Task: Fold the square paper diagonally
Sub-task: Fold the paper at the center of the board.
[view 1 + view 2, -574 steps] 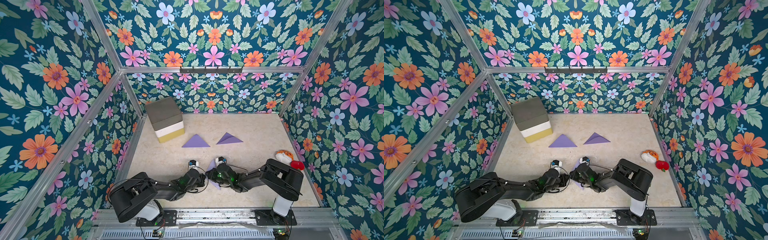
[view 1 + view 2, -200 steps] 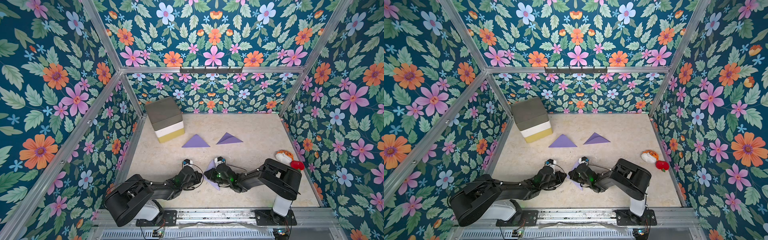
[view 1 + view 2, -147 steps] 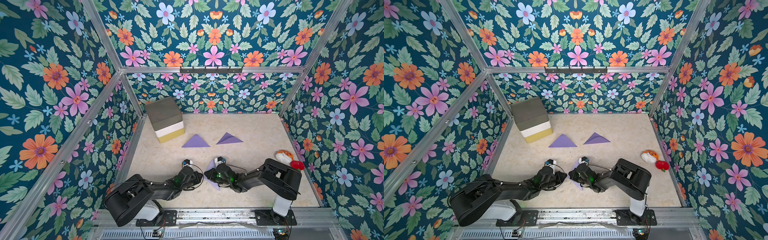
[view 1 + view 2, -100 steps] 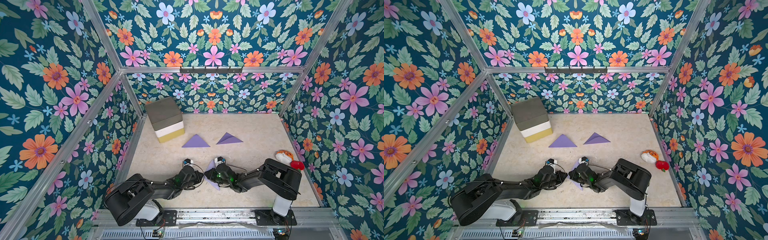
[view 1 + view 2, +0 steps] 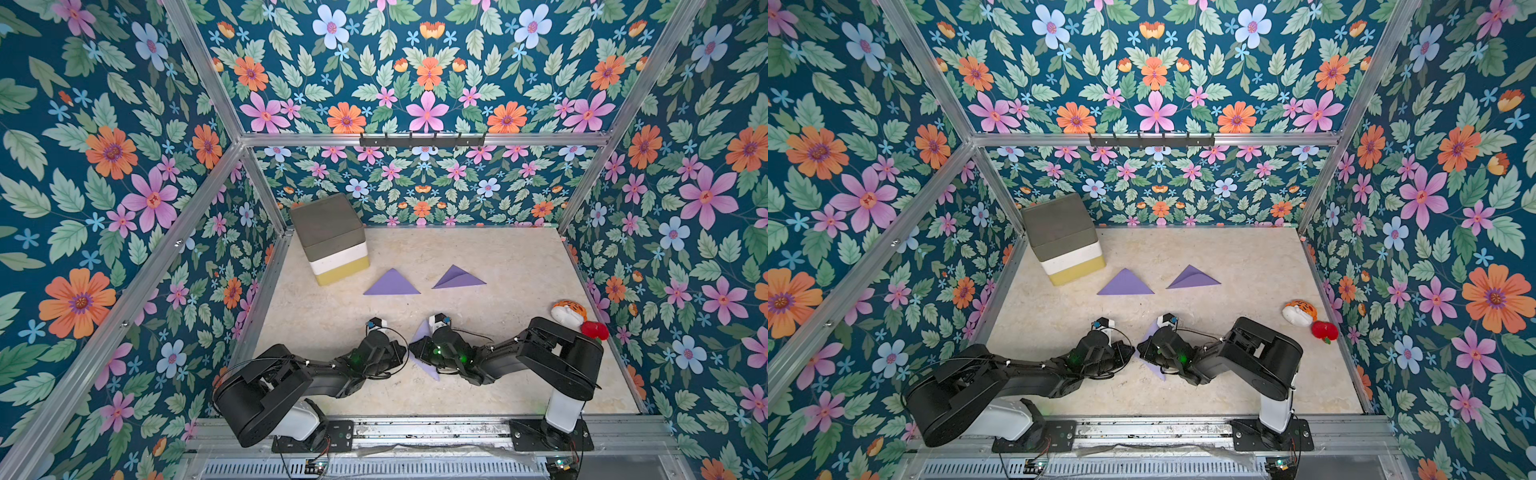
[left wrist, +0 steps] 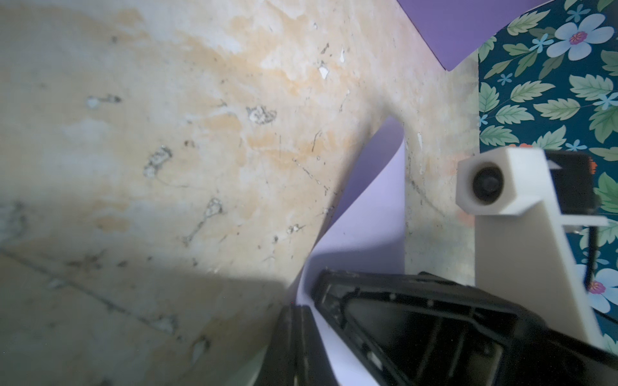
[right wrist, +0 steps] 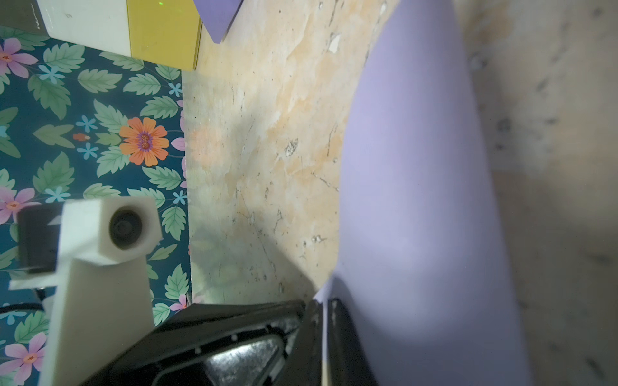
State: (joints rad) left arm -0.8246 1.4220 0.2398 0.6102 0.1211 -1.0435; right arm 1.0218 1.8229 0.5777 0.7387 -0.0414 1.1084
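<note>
**A:** so where's the paper sitting?

**B:** near edge of the tabletop [image 5: 498,257], dead centre, right where the two arms meet nose to nose. The purple paper [image 5: 422,332] is partly lifted and bowed. One tip points toward the far side and another lies toward the near rail. The right gripper [image 7: 322,334] has its jaws clamped on a corner of it.

**A:** and the other arm?

**B:** the left gripper [image 6: 299,334] has its jaws closed tight too, tips right against the sheet's edge. Honestly can't tell if it's pinching the paper or just touching it.

**A:** anything else in there?

**B:** a bit further back by the right wall there's a striped plush [image 5: 567,311] with a red plush [image 5: 594,330] just beside it. Past the middle are two folded purple pieces side by side. The left triangle [image 5: 390,284] lies flat and the right triangle [image 5: 457,280] has its flap slightly raised. The foam stack [image 5: 332,237] sits in the far left corner, grey on white on yellow.
</note>
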